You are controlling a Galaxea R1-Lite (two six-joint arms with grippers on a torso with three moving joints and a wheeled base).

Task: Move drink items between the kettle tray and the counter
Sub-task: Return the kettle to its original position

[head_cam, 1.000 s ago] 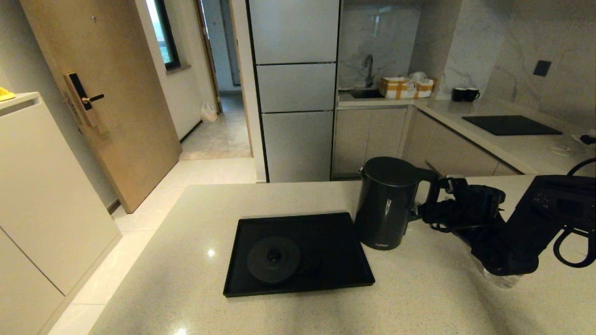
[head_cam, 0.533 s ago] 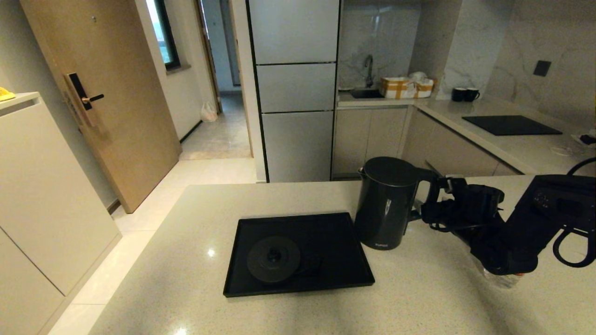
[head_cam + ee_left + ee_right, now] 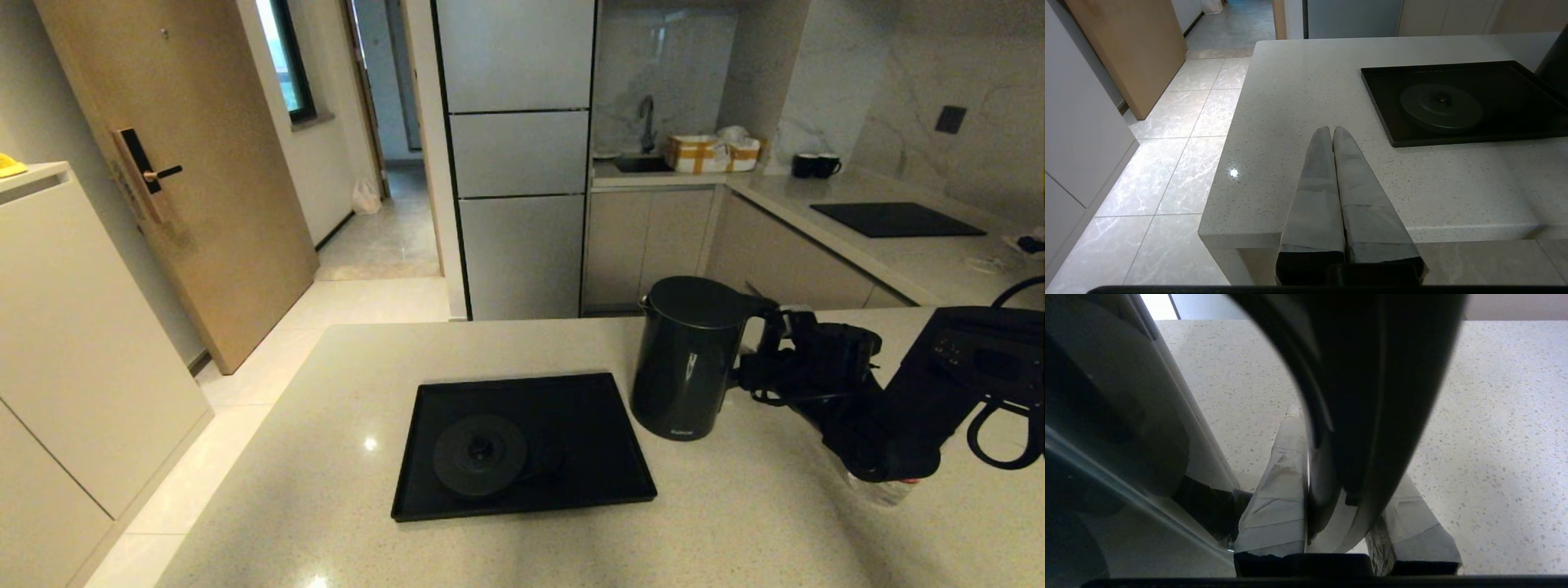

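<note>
The tall black kettle (image 3: 690, 359) stands on the beige counter (image 3: 735, 523), just off the right edge of the black tray (image 3: 596, 408). The round kettle base (image 3: 479, 453) lies bare on the tray. My right gripper (image 3: 763, 359) is shut on the kettle's loop handle (image 3: 1372, 396), one finger on each side of it. A clear plastic bottle (image 3: 886, 490) peeks out under my right arm, its cap and label hidden. My left gripper (image 3: 1331, 132) hangs shut and empty over the counter's near left corner, away from the tray (image 3: 1515, 81).
On the back counter sit a black cooktop panel (image 3: 898, 219), two dark mugs (image 3: 816, 166) and boxes (image 3: 710, 153) by the sink. The counter drops to tiled floor (image 3: 1180, 134) on the left.
The kettle, held by my right gripper, has shifted slightly to the right, away from the tray. The left arm has not moved.
</note>
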